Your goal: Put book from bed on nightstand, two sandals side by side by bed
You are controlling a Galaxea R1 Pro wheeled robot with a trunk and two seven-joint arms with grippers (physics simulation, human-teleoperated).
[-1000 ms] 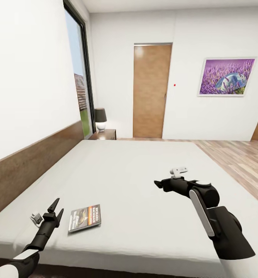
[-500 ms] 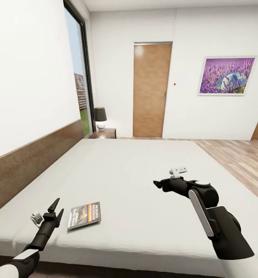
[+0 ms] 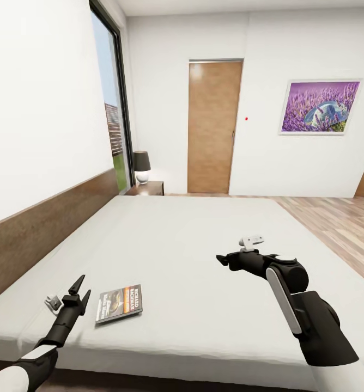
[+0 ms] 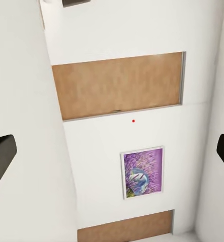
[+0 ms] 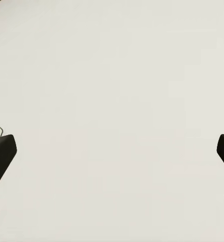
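While I'm parked at a long side of the very large off-white bed with its brown wooden headboard point(image 3: 204, 256), most of what's in front of me is plain mattress, so that's where things stand. Far end of the room has a tall light-brown wooden door point(image 3: 214, 126) and a framed purple lavender picture point(image 3: 319, 108) on the white wall. Over past the far corner of the bed sits the small dark reddish-brown wooden nightstand point(image 3: 148, 189) with a little dark-shaded table lamp point(image 3: 141, 166) on top, well away from where I am.

My right gripper point(image 3: 223, 260) hangs over the middle of the mattress, jaws spread wide with nothing between them, and its wrist view is just blank bedding. My left gripper point(image 3: 79, 292) is low near the closest edge of the bed, fingers also apart and empty, tips pointing up toward the far wall.

Smallest bit is the one that matters: the thin dark paperback book with the orange band point(image 3: 119, 304) lies flat on the mattress just beside my left gripper, not touching it.

Progress-wise, I'd say basically nothing is done yet. Book isn't picked up, let alone on a nightstand, and the sandal part is all left to do too
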